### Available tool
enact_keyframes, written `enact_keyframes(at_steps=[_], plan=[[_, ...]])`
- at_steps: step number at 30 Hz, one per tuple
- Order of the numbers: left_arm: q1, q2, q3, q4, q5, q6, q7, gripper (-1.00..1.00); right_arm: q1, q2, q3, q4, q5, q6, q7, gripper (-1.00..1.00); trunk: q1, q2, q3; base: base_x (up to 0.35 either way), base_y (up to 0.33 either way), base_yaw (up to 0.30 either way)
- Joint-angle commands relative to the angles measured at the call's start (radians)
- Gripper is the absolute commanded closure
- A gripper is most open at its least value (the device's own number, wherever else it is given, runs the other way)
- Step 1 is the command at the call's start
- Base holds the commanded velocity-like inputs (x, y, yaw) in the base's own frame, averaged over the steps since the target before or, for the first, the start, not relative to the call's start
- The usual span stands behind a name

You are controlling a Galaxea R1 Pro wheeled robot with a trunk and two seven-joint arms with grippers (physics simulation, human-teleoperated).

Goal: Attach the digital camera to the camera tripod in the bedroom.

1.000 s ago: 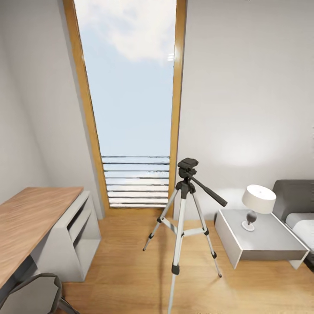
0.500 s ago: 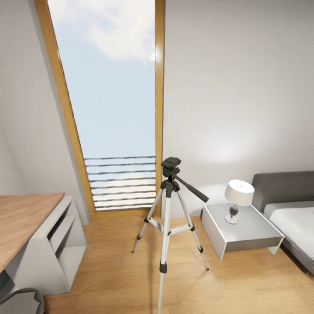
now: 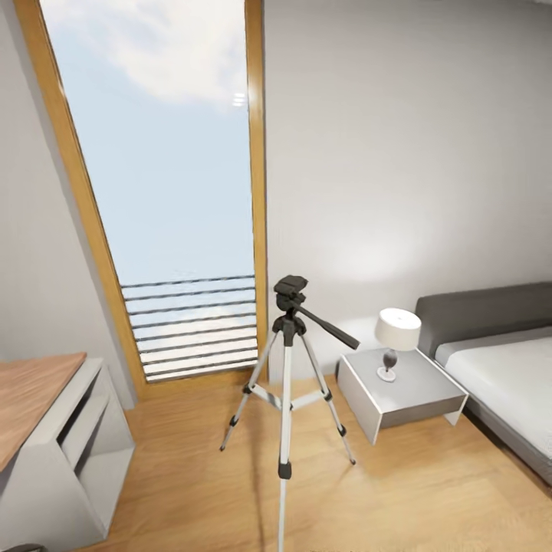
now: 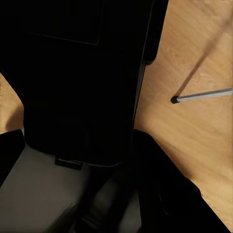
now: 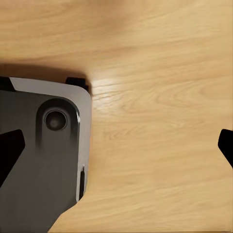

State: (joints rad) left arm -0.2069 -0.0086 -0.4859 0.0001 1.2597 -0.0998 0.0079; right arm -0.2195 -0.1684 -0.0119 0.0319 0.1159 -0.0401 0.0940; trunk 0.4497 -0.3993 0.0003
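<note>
The camera tripod [image 3: 287,383] stands on the light wood floor in the middle of the bedroom, in front of the tall wood-framed window [image 3: 153,192]. Its black head [image 3: 290,290] is bare and its pan handle points right. One tripod leg's black foot [image 4: 174,99] shows in the left wrist view, beside a large black mass [image 4: 82,82] that I cannot identify. My right gripper [image 5: 119,148] hangs open over bare floor, fingertips [image 5: 9,150] far apart. I cannot tell whether the digital camera is that black mass, which sits between my left gripper's fingers.
A grey nightstand [image 3: 406,399] with a white lamp [image 3: 396,337] stands right of the tripod, and the grey-framed bed [image 3: 498,360] is beyond it. A wood-topped desk [image 3: 46,429] is at the left. A grey part of the robot's base [image 5: 43,160] lies under the right gripper.
The whole picture has shifted left, so the camera has turned right. More of the bed shows and less of the desk. The tripod has not moved.
</note>
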Motion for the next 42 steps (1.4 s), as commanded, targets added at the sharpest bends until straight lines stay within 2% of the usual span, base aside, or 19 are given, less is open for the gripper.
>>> enact_keyframes(at_steps=[1,12,42], plan=[[0.000,0.000,-0.009,0.000,0.005,-0.002,0.002,1.00,-0.001,0.000,-0.002,0.003,0.010,-0.004,0.001,-1.00,0.000,-0.001,0.000,0.000,0.323,-0.244],[0.000,-0.001,-0.009,0.000,0.004,-0.001,0.003,1.00,-0.001,0.000,-0.002,0.003,0.010,-0.004,0.001,-1.00,0.000,-0.001,0.000,0.000,0.252,-0.243],[0.000,-0.002,-0.010,0.000,0.004,-0.001,0.003,1.00,-0.001,-0.001,-0.002,0.003,0.010,-0.004,0.001,-1.00,0.000,-0.001,0.000,0.000,0.011,-0.225]])
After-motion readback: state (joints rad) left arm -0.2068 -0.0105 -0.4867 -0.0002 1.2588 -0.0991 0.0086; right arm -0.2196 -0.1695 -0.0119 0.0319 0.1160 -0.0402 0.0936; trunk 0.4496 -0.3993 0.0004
